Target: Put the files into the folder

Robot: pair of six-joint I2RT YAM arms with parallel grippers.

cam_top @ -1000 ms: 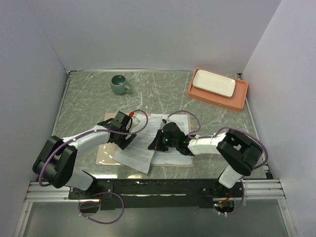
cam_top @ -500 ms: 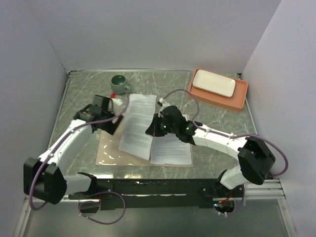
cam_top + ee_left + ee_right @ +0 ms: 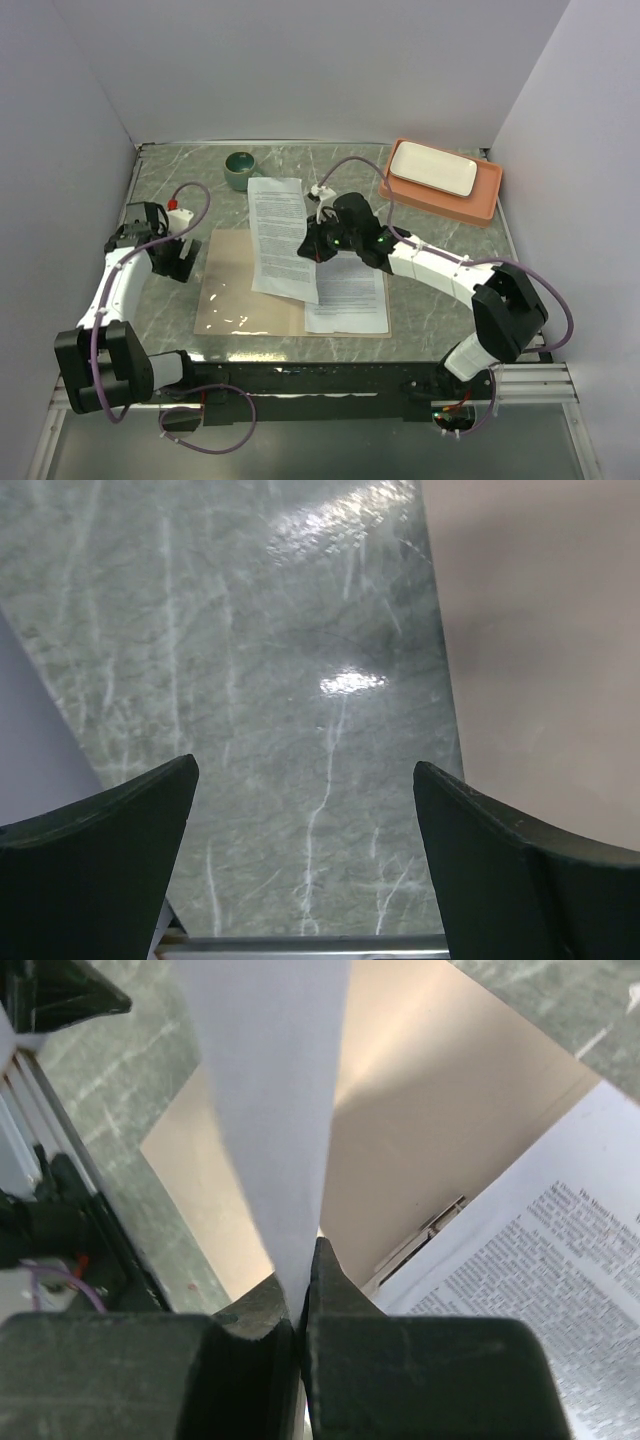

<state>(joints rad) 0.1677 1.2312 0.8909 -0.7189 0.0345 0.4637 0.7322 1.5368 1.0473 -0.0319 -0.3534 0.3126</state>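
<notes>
Pressed together on the edge of one white sheet (image 3: 280,235), the right gripper (image 3: 302,1280) pinches this paper and holds it up above the folder (image 3: 235,285). A second ago the same sheet was low, lying slanted across the middle of the folder, and both grippers were close to it. Now it is lifted and carried toward the far side, so that its far end comes near the green cup (image 3: 240,165). The left gripper (image 3: 305,780) has gone away to the left. It hovers with its jaws spread wide and empty over the bare worktop (image 3: 160,180), just beside the left edge of the folder.

For the task I judge this as follows: the sheet now depends on the right gripper alone, and the left half of the folder lies bare and open to receive it. The second sheet (image 3: 348,295) rests flat on the right half of the folder, so one file seems to be already in its place. The held sheet is still to be laid down.

Both sheets carry lines of black print. In the right wrist view the lines on the lying sheet show beside the metal clip (image 3: 432,1228), but the letters are too small to read. I see no brand or label.
</notes>
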